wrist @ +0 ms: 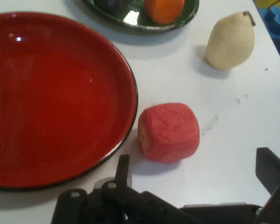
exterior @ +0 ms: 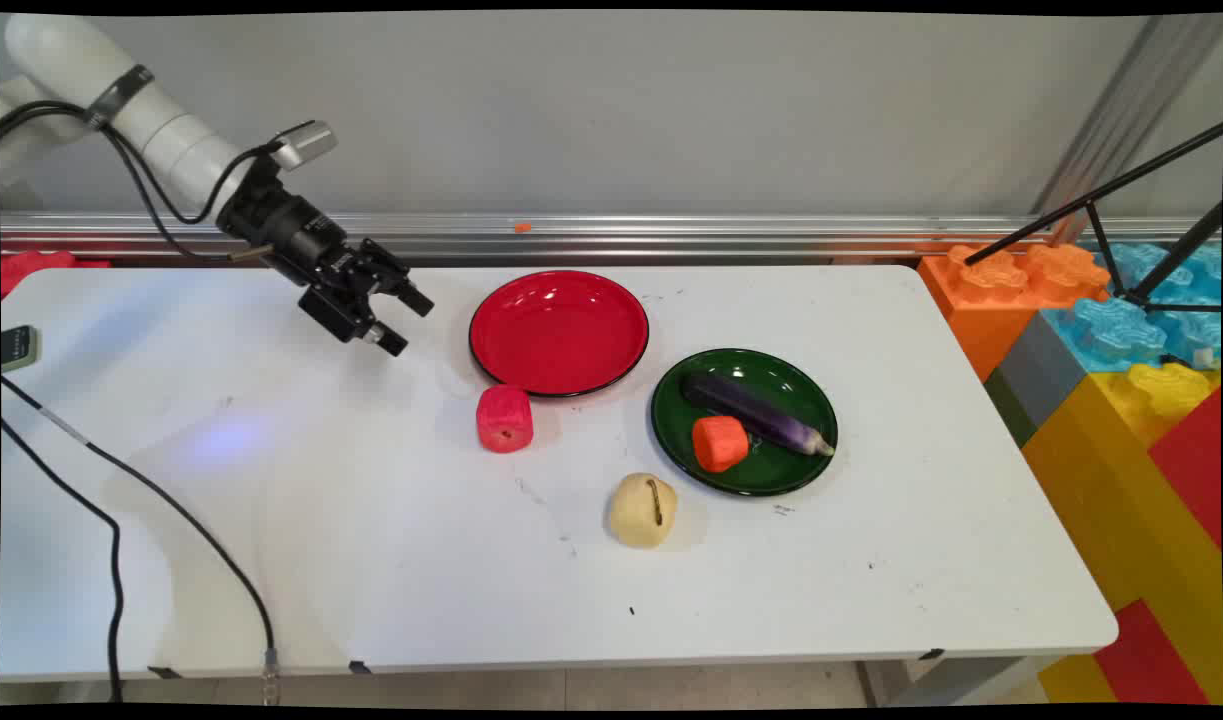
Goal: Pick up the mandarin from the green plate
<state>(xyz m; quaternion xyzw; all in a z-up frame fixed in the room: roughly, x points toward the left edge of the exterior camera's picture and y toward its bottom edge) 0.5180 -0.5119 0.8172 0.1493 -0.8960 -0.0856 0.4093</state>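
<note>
Your gripper (exterior: 403,322) hovers above the table with jaws wide and empty, aimed at the red block (wrist: 169,132) beside the red plate (wrist: 51,93).

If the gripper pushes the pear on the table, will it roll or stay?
The pear stands upright, so it would probably tip over first and might then roll, curving since one end is narrower. Its matte skin looks unlikely to slip. Its weight cannot be judged.

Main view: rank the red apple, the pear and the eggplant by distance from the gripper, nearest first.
From the gripper:
1. Red apple, on the table beside the red plate.
2. Pear, on the table, nearer the front edge.
3. Eggplant, on the green plate, farthest right.
</note>
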